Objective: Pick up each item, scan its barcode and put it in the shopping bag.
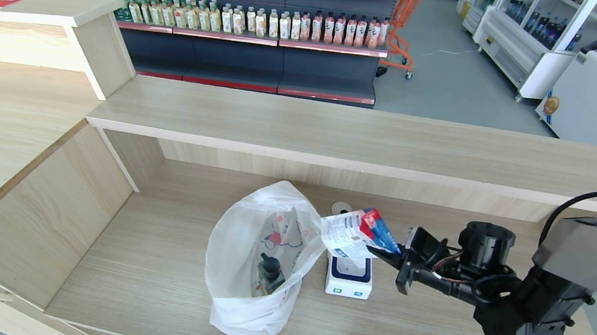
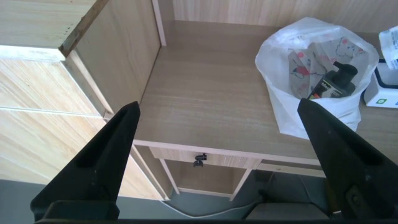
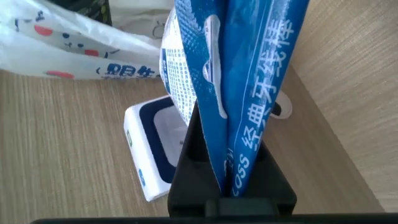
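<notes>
Right gripper (image 1: 385, 252) is clamped on the packet (image 1: 354, 231), holding it over the scanner (image 1: 349, 279), just beside the bag (image 1: 238, 301). It looks light, thin and floppy, with slick film that could slip, so it's best pinched flat along a sealed edge. Left gripper (image 2: 219, 109) hangs wide open and empty.

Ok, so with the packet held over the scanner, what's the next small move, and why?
Probably swing the right gripper a little toward the robot's left, until the blue and white packet hangs over the open mouth of the shopping bag. It is clamped just above the scanner, beside the bag, so bagging looks next, if the scan registered.
</notes>
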Robot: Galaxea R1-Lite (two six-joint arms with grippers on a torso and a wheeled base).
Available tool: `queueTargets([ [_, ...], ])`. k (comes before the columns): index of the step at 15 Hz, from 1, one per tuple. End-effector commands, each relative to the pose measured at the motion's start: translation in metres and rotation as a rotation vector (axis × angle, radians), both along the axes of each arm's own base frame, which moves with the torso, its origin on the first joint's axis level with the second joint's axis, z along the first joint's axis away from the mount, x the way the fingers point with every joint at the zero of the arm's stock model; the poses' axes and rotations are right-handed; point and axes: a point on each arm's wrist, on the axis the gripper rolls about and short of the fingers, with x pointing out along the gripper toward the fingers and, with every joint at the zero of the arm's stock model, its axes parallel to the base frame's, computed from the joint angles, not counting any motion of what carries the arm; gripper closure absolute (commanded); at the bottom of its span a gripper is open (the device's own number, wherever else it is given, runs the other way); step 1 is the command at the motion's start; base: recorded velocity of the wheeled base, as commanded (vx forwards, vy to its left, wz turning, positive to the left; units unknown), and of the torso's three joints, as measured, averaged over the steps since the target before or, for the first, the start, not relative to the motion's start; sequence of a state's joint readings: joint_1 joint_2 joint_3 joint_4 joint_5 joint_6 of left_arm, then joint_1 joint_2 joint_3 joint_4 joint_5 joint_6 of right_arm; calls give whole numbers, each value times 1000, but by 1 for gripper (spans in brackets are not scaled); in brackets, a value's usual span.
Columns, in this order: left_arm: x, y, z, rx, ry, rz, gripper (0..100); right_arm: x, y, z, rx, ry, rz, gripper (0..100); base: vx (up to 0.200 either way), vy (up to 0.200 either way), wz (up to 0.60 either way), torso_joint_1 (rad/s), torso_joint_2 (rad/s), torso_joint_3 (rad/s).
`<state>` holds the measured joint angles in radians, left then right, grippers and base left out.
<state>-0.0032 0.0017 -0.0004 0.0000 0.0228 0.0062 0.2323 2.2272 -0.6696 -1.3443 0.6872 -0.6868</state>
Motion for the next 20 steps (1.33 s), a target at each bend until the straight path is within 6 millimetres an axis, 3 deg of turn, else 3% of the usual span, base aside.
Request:
queueTargets([
  [1, 0, 0, 0, 0, -1, 0, 0, -37, 6, 85, 312, 212, -224, 100, 0, 0, 0, 0, 0, 0],
  [3, 0, 0, 0, 0, 0, 0, 0, -41, 17, 111, 433, 428, -387, 100, 0, 0, 0, 0, 0, 0],
  [4, 0, 0, 0, 0, 0, 0, 0, -41, 20, 113, 429, 473, -394, 100, 0, 0, 0, 0, 0, 0],
  [5, 0, 0, 0, 0, 0, 0, 0, -42, 35, 112, 430, 587, -389, 100, 0, 0, 0, 0, 0, 0],
  [7, 0, 0, 0, 0, 0, 0, 0, -34, 58, 103, 450, 653, -374, 100, 0, 0, 0, 0, 0, 0],
  [9, 0, 0, 0, 0, 0, 0, 0, -12, 101, 102, 518, 666, -386, 100, 0, 0, 0, 0, 0, 0],
  [12, 0, 0, 0, 0, 0, 0, 0, -1, 127, 79, 461, 732, -387, 100, 0, 0, 0, 0, 0, 0],
  [15, 0, 0, 0, 0, 0, 0, 0, -2, 145, 48, 392, 782, -383, 100, 0, 0, 0, 0, 0, 0],
  [20, 0, 0, 0, 0, 0, 0, 0, 6, 160, 10, 262, 723, -400, 100, 0, 0, 0, 0, 0, 0],
])
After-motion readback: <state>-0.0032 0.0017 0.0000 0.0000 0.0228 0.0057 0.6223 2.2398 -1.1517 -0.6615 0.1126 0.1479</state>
